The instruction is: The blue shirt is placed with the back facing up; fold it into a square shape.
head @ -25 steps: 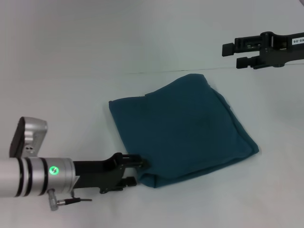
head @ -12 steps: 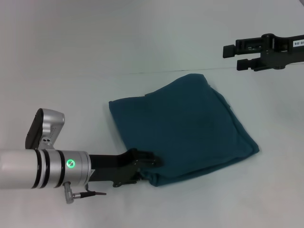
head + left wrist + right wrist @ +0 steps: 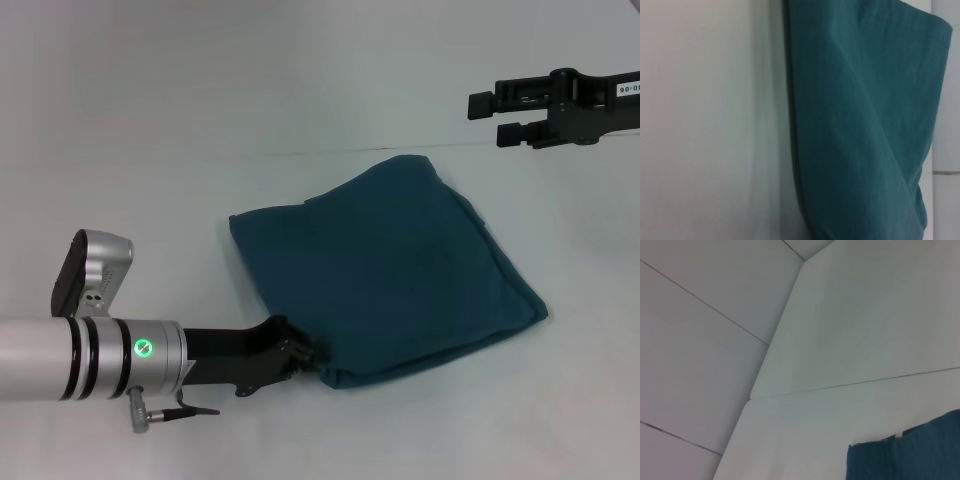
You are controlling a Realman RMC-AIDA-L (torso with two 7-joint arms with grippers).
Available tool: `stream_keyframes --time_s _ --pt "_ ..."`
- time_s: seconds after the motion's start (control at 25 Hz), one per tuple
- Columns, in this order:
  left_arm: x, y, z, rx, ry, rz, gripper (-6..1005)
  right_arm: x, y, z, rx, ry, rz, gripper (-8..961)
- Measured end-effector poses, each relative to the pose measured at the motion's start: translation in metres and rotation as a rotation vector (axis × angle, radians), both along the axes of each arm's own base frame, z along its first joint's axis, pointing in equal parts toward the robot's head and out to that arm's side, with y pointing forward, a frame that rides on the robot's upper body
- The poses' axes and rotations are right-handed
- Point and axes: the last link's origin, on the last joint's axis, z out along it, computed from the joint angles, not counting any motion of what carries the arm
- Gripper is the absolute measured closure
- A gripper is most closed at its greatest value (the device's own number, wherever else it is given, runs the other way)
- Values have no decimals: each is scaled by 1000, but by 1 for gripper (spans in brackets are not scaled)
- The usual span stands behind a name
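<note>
Shirt: the blue shirt (image 3: 385, 265) lies folded into a rough, skewed square on the white table (image 3: 150, 180), one corner pointing away from the robot, one toward its right.
Surface: soft, matte, a few shallow creases; the near edge looks thick and layered.
Left gripper: the left gripper (image 3: 303, 352) sits low at the shirt's near left corner, its dark fingers closing, still slightly apart, and touching the fabric edge; whether cloth is pinched between them is not clear.
Left arm: silver wrist with a green light, reaching in from the left edge.
Right gripper: the right gripper (image 3: 485, 118) hangs well above and beyond the shirt at the upper right, fingers parted, holding nothing.
</note>
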Motion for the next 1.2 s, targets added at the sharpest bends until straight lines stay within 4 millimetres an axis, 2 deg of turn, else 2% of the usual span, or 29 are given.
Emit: stream_keyframes --time_s 0.24,0.44,0.68,0.72,0.76,0.84,0.96,1.2 --pt "0 -4 3 -9 -10 -39 887 -1 0 0 -1 1 1 87" --pt "-11 -7 18 21 -15 -40 966 0 0 -2 -6 6 -5 87" --pt "-39 -15 52 81 -30 3 932 1 0 -3 -16 13 -15 87" --pt "-39 -15 52 81 -30 3 926 1 0 -3 -16 14 -17 87" --pt "-53 -19 66 111 -41 28 920 2 0 -3 -17 15 -20 87" --pt "-60 -24 74 127 -52 39 909 3 -1 -3 -16 16 -26 87" --pt "-65 -29 81 140 -68 36 891 4 -1 -3 -17 18 -33 87" --pt "-67 -35 78 56 -15 0 857 4 -1 -4 -22 21 -36 87"
